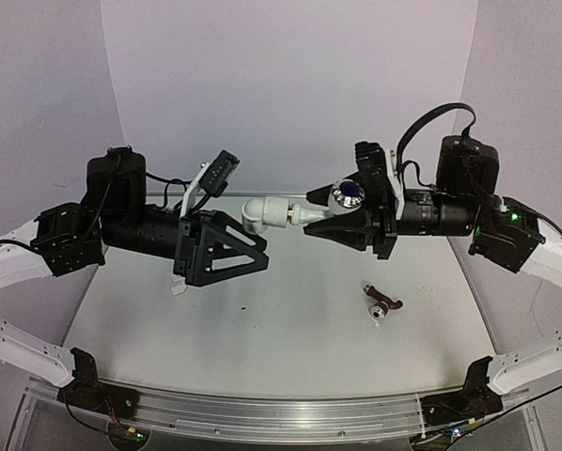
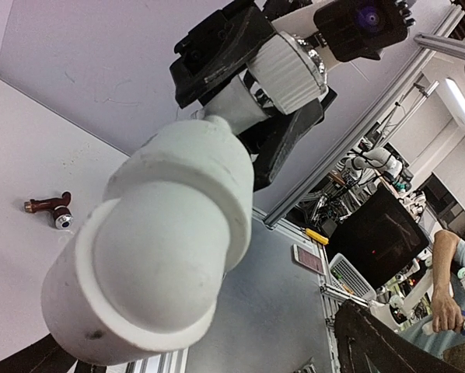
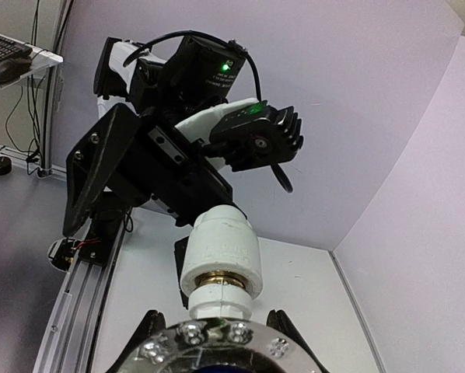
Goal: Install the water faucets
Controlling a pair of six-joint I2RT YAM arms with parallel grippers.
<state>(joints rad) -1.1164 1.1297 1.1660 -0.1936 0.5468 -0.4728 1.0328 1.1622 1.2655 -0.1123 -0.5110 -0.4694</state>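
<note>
Right hand (image 1: 326,218) clamped the white plastic faucet (image 1: 345,197), round chrome knob up, at frame centre above the counter (image 1: 262,348). Its brass thread sat in a smooth white elbow fitting (image 1: 258,213). Left hand (image 1: 253,240) was released, jaws wide.

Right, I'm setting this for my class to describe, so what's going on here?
Two robot arms are working on a faucet in mid-air. The right hand grips the white faucet, which has a white elbow on its brass threaded end. The left hand is open at the elbow and is not gripping it. A small brown tap lies on the table.
</note>
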